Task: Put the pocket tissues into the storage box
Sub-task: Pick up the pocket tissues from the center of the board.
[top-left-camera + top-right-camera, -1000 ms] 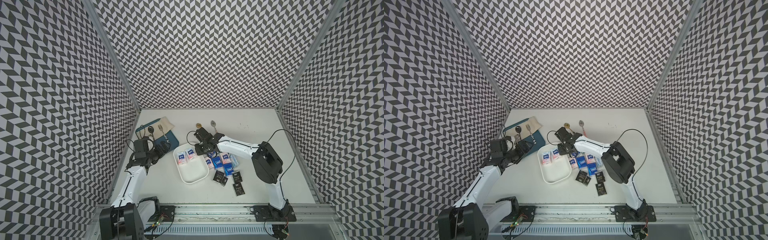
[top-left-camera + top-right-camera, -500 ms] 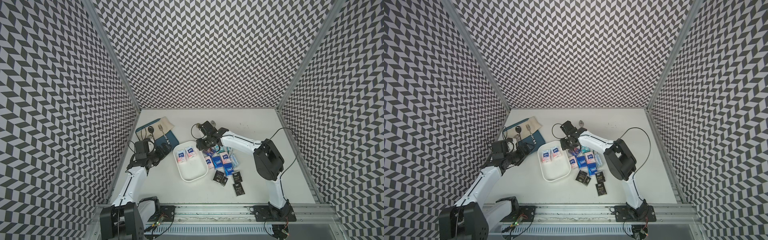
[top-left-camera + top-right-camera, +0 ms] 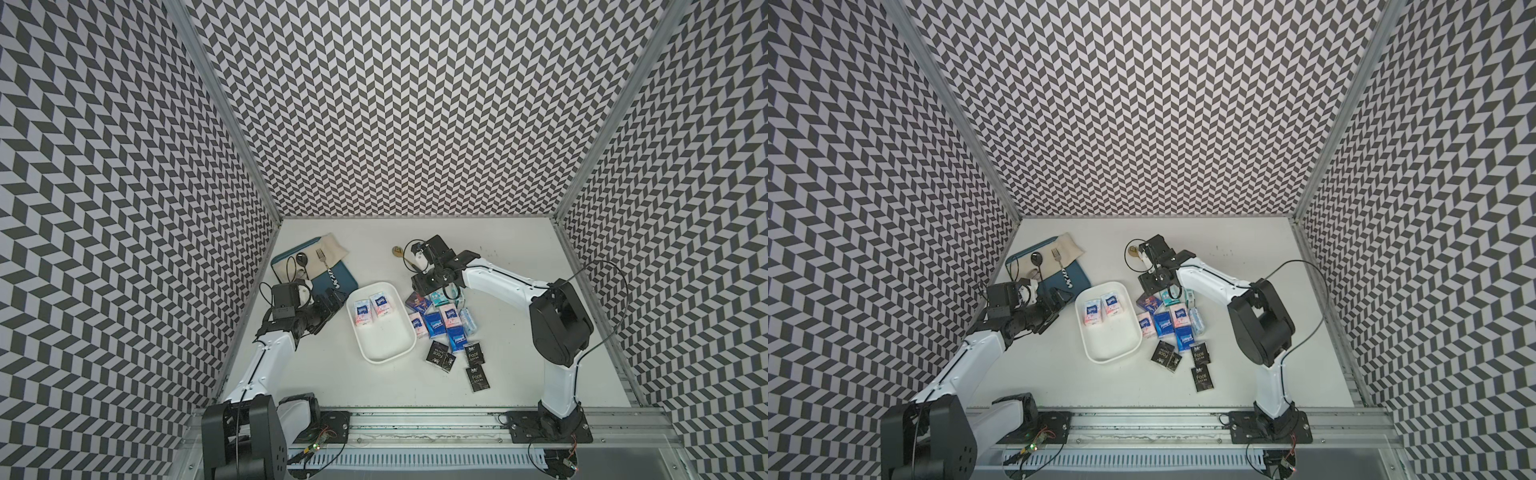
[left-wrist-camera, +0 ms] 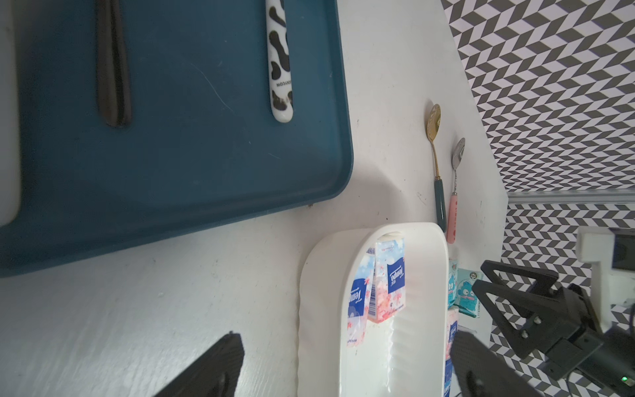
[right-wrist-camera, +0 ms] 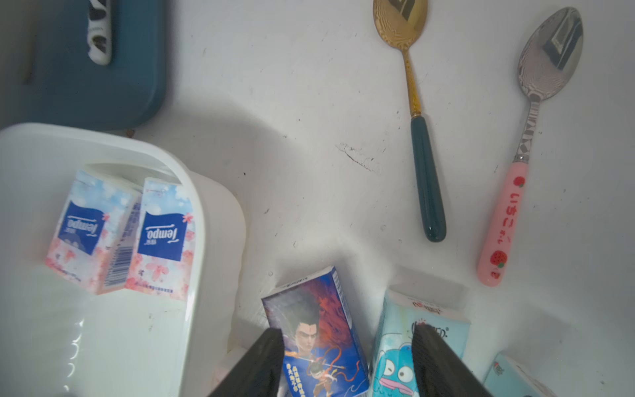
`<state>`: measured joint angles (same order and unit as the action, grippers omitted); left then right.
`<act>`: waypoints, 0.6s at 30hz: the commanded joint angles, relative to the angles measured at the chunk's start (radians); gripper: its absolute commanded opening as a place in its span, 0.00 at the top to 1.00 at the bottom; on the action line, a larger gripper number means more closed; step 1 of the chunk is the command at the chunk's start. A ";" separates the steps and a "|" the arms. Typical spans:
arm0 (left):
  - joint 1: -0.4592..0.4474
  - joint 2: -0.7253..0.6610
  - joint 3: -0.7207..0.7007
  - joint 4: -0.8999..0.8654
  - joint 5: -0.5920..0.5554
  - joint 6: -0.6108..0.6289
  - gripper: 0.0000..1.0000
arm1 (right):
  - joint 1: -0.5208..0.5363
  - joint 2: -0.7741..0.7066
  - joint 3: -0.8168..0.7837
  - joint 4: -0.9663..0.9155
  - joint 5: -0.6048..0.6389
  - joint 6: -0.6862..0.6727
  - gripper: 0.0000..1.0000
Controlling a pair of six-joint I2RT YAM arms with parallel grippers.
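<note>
Two white-pink packets [image 3: 361,312] lie side by side at the far end of the box [image 3: 386,343], flat on its floor and against its end wall in the right wrist view. All other packets [image 3: 433,324] are out on the table [image 3: 374,395], clustered just to the right of the box, with the black "Face" packets [image 3: 473,355] at the near edge of the cluster. The right gripper [image 5: 345,330] is over the cluster's far end. Its jaws stand apart and hold nothing, and a dark blue packet [image 5: 316,330] and a teal packet [image 5: 395,361] lie below them. Beyond these, two spoons [image 5: 424,178] rest on the table. The left gripper [image 4: 347,338] is just beside the box's left wall, near the tray [image 3: 338,286]. Its jaws are wide and empty.
</note>
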<state>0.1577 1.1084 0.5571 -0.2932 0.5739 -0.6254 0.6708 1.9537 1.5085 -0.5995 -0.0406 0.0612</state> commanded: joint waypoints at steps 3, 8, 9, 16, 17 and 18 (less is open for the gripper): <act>-0.004 0.021 0.016 0.022 0.032 0.004 0.00 | 0.004 0.037 -0.009 0.015 0.034 -0.096 0.27; -0.005 0.020 0.009 0.023 0.033 0.005 0.00 | 0.014 0.073 0.009 0.012 -0.007 -0.126 0.25; -0.004 0.019 0.007 0.023 0.032 0.005 0.00 | 0.019 0.082 0.011 0.011 -0.008 -0.131 0.25; -0.005 0.010 0.004 0.016 0.027 0.012 0.00 | 0.054 0.142 0.028 0.015 0.002 -0.139 0.25; -0.005 0.010 0.003 0.014 0.027 0.014 0.00 | 0.056 0.150 0.031 0.014 0.007 -0.139 0.25; -0.004 0.008 0.003 0.012 0.026 0.015 0.00 | 0.058 0.158 0.032 0.015 0.013 -0.138 0.25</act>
<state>0.1570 1.1294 0.5571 -0.2890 0.5961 -0.6239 0.7147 2.0682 1.5272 -0.5964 -0.0376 -0.0639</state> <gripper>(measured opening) 0.997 0.748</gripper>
